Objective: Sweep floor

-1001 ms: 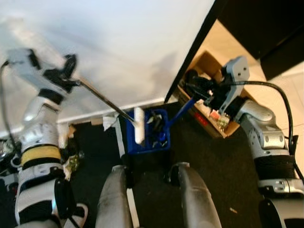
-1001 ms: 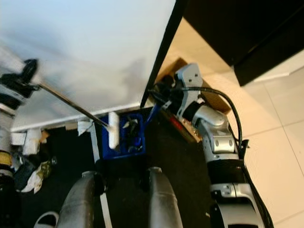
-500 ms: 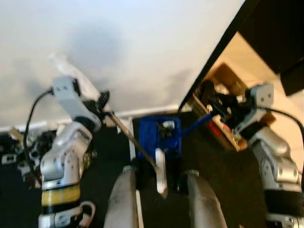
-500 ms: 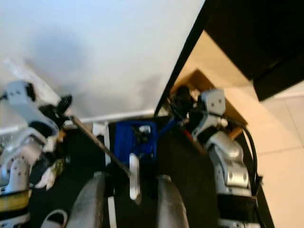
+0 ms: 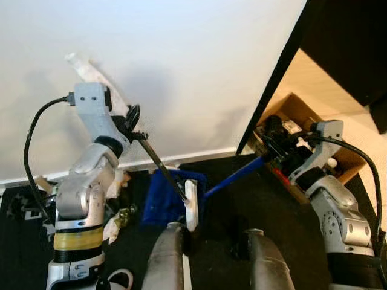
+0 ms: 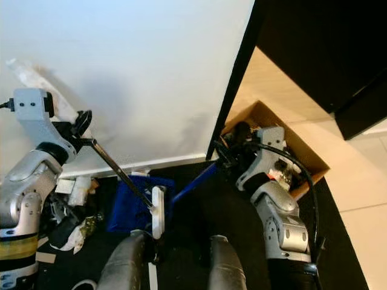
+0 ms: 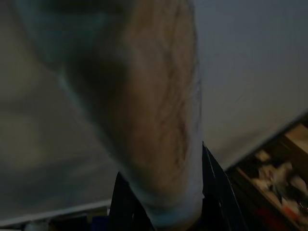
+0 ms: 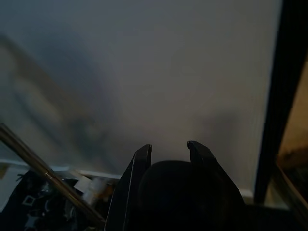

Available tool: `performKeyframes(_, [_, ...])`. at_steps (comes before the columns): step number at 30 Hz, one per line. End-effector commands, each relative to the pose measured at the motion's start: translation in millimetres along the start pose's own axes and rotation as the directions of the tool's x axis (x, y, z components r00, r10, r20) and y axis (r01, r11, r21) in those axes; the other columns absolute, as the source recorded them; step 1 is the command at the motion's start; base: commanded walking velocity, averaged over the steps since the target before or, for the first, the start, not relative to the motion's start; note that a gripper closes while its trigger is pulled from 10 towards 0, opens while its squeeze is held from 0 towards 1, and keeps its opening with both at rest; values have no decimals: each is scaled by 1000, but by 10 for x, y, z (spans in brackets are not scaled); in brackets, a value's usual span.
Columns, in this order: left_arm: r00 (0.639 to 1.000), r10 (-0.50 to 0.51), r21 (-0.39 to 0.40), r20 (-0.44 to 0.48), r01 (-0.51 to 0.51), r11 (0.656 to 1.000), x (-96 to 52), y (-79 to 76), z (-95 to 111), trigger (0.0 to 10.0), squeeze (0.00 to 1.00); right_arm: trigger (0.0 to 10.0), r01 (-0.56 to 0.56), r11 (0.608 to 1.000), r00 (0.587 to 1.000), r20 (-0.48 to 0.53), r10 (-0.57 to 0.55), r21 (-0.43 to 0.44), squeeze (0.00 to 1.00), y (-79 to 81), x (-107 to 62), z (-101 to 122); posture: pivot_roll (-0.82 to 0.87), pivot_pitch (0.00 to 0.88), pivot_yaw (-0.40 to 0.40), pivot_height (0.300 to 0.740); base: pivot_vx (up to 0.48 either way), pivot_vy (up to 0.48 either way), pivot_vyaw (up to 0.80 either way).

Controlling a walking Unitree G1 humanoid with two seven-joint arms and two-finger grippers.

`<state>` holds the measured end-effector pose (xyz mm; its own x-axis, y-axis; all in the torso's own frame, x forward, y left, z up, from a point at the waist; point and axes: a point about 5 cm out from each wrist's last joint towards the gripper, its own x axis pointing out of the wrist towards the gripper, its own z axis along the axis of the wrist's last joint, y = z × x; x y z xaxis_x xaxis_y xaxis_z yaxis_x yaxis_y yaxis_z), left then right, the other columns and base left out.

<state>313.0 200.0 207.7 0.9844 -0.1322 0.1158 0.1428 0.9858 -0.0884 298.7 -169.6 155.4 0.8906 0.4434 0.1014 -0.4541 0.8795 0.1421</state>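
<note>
My left gripper (image 5: pixel 133 119) is raised by the white wall and shut on the thin metal broom handle (image 5: pixel 162 166). The handle slants down to a white brush head (image 5: pixel 191 205) on the dark floor in front of my legs. The brush head lies against the right edge of a blue dustpan (image 5: pixel 164 196). The dustpan's long blue handle (image 5: pixel 234 175) runs up to the right into my right gripper (image 5: pixel 270 151), which is shut on it. In the right wrist view, black fingers (image 8: pixel 142 156) enclose a dark round end. A pale blurred shape (image 7: pixel 144 120) looms in the left wrist view.
An open cardboard box (image 5: pixel 305 118) of small items stands behind my right arm, beside a black cabinet edge (image 5: pixel 275 78). Crumpled litter (image 5: pixel 118 216) lies on the dark floor at the left. The white wall and baseboard (image 5: pixel 205 154) are close ahead. My legs (image 5: pixel 163 260) are below.
The camera has shifted. The dustpan has slid left, away from the box, and its handle has dropped lower. The brush head has come up against the dustpan's right edge.
</note>
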Motion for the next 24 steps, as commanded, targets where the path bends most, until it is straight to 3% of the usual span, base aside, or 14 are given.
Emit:
performKeyframes(1, [999, 42, 44, 14, -43, 998, -33, 44, -32, 10000, 0, 10000, -10, 1000, 999, 42, 10, -1, 0, 15, -12, 95, 72, 185, 43, 740, 0, 0, 0])
performKeyframes(3, [1000, 24, 106, 9, -25, 994, -39, -1, -79, 10000, 0, 10000, -16, 1000, 999, 44, 16, -8, 0, 26, 7, 111, 70, 172, 34, 740, 0, 0, 0])
performKeyframes(6, [1000, 22, 128, 7, -23, 992, -67, -23, -150, 10000, 0, 10000, -18, 999, 999, 43, 20, -28, 0, 15, 30, 141, 68, 163, 28, 740, 0, 0, 0])
performKeyframes(11, [997, 74, 7, -27, -74, 997, -141, -15, -351, 10000, 0, 10000, 20, 997, 998, 57, -16, -71, 0, -94, 31, 231, 57, 136, 10, 740, 0, 0, 0])
performKeyframes(16, [995, 40, 2, -91, -40, 999, -154, -148, -546, 10000, 0, 10000, 77, 996, 993, 88, -73, -39, 0, -151, 35, 239, 53, 113, 5, 740, 0, 0, 0])
performKeyframes(24, [997, -3, 29, -78, 5, 1000, -68, -260, -561, 10000, 0, 10000, 147, 988, 975, 162, -153, 47, 0, -197, 58, 316, 49, 94, 16, 740, 0, 0, 0])
